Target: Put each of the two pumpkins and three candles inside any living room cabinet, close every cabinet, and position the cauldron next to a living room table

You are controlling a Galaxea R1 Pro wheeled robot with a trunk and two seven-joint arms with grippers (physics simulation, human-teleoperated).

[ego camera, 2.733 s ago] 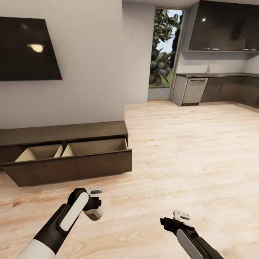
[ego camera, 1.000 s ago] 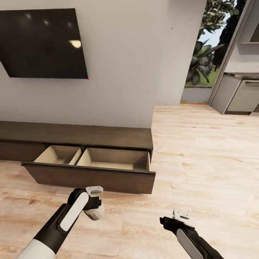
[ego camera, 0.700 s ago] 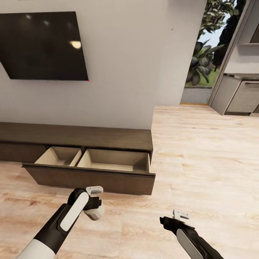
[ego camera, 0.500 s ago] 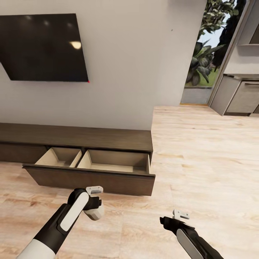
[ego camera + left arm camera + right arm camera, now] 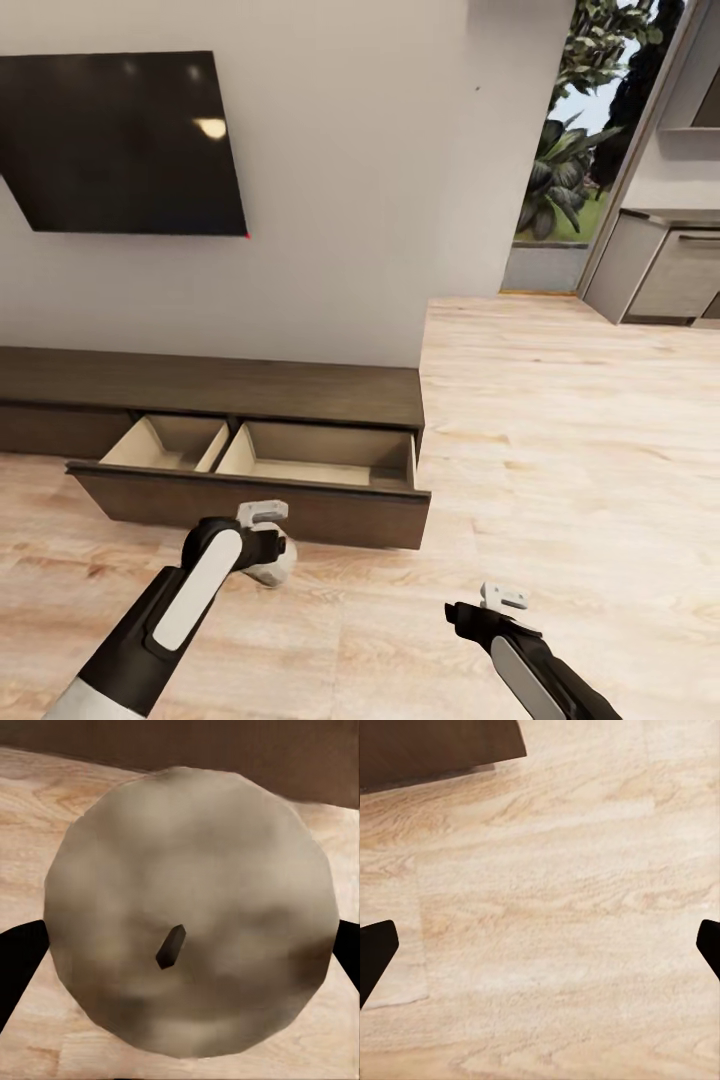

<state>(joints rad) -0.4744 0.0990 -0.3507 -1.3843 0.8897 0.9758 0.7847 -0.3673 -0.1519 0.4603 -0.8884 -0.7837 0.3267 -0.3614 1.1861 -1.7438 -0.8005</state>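
Grey-tan candle [image 5: 187, 915] clamped in left claw [image 5: 266, 560], wick end facing wrist camera.

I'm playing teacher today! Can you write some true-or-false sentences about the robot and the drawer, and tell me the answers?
1. The left gripper holds a candle. True.
2. The cabinet drawer is shut. False: it is pulled open.
3. A pumpkin lies in the drawer. False: the parts of its two compartments that show are bare.
4. The right gripper is open over the floor and holds nothing. True.
5. A TV hangs on the wall above the cabinet. True.
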